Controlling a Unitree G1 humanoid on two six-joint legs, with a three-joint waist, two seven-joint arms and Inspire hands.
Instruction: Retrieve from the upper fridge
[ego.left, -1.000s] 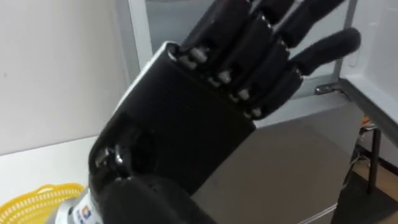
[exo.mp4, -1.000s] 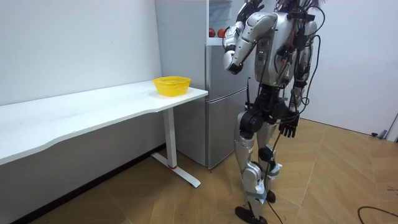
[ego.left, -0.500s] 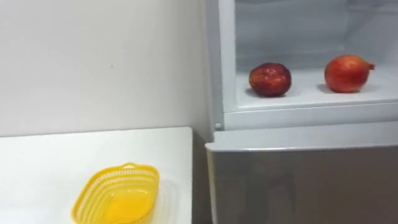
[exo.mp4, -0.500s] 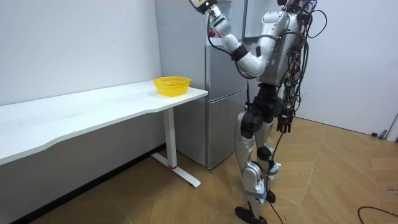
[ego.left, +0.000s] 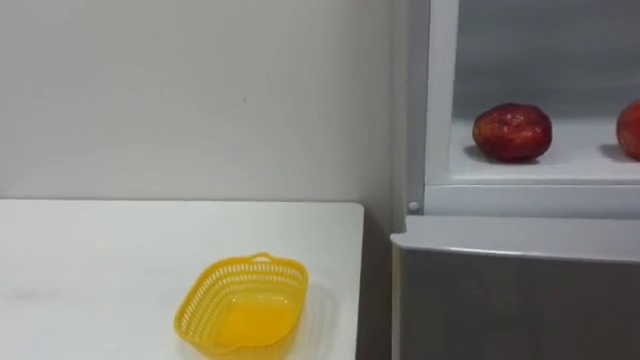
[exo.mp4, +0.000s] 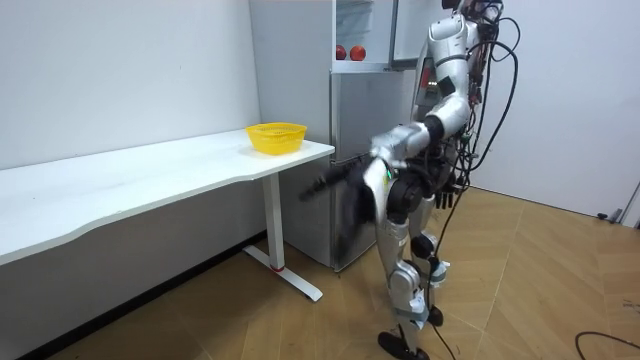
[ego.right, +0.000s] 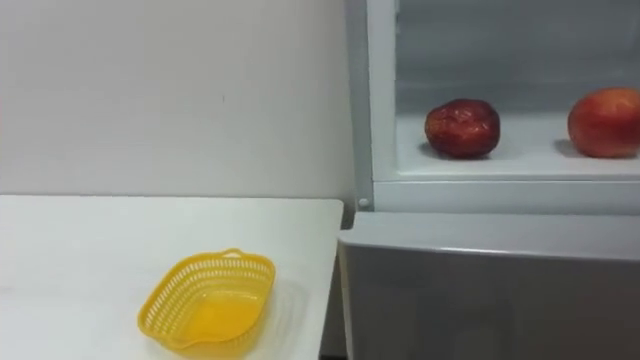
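On the white shelf (ego.right: 500, 160) of the open upper compartment of the grey fridge (ego.left: 520, 290) lie two round red fruits, well apart. The left one, a dark red fruit (ego.left: 512, 132) with a mottled, slightly glossy skin, sits close to the shelf's front edge, near the compartment's left wall. The other, a lighter orange-red fruit (ego.right: 605, 122), lies towards the shelf's right end. Neither is touched by anything.

Beside the fridge stands a long white table (ego.left: 100, 260). An empty yellow plastic lattice basket (ego.left: 215, 290) rests on it near the right edge, at the end next to the fridge.

From the room, the robot stands upright before the fridge, facing it. Its left arm reaches out low in front of the fridge's lower door, and the left hand (exo.mp4: 318, 188) is open. Its right hand (exo.mp4: 452, 186) hangs by the hip on the room view's right, and it is open too.
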